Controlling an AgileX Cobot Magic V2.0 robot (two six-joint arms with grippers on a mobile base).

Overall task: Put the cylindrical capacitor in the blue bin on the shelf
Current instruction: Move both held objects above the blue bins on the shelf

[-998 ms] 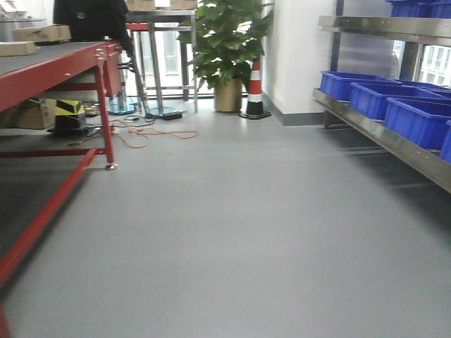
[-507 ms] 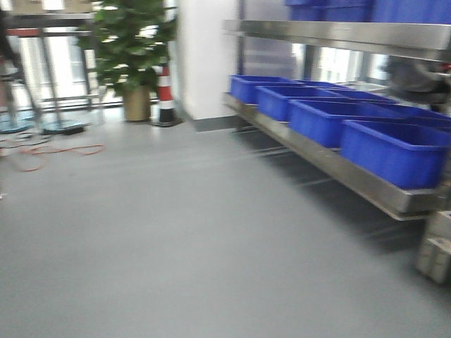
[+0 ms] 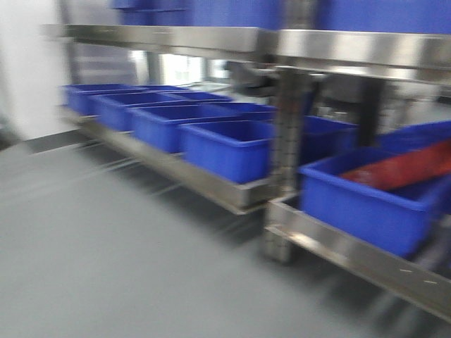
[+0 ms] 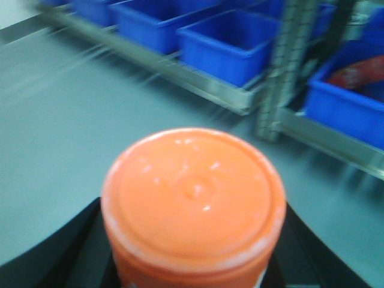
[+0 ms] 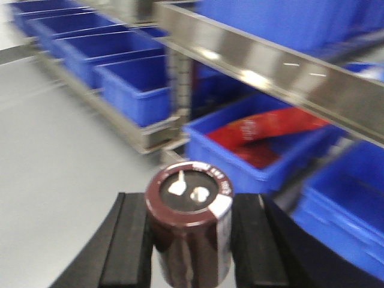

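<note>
In the right wrist view my right gripper (image 5: pixel 189 246) is shut on the cylindrical capacitor (image 5: pixel 191 223), a dark brown cylinder with a silvery stripe and two metal terminals on top, held upright between the black pads (image 5: pixel 133 240). The steel shelf (image 5: pixel 258 67) lies ahead of it, with a blue bin (image 5: pixel 207 141) holding a red bag just beyond the capacitor. In the left wrist view my left gripper (image 4: pixel 193 252) is shut on an orange-lidded container (image 4: pixel 193 192). The front view shows the shelf (image 3: pixel 211 184) with a row of blue bins (image 3: pixel 225 149). Neither gripper appears there.
A steel upright post (image 3: pixel 285 162) divides the shelf sections. To its right a blue bin (image 3: pixel 352 204) holds a red item. More blue bins sit on the upper tier (image 3: pixel 366 14). Grey floor (image 3: pixel 106 253) lies in front of the shelf.
The front view has swung right, away from the red table, plant and cone. The shelf and its blue bins are now much closer and fill the view.
</note>
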